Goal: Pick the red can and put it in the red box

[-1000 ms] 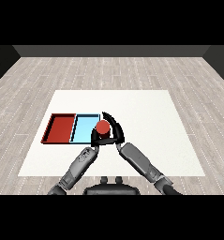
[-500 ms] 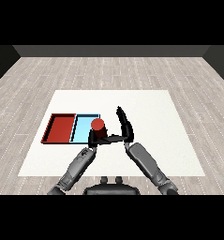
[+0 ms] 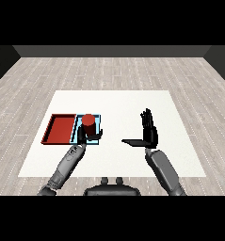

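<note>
The red can [image 3: 88, 125] is a plain upright cylinder with a flat top and no label or writing to read. It stands over the blue tray [image 3: 98, 118], just at 3 o'clock from the red tray [image 3: 61, 128]. The left hand [image 3: 87, 138] curls its fingers round the can's base. The right hand [image 3: 149, 131], well off at 3 o'clock, has straight fingers and thumb spread. The desk [image 3: 123, 103] is white, on a grey plank floor [image 3: 109, 70]
</note>
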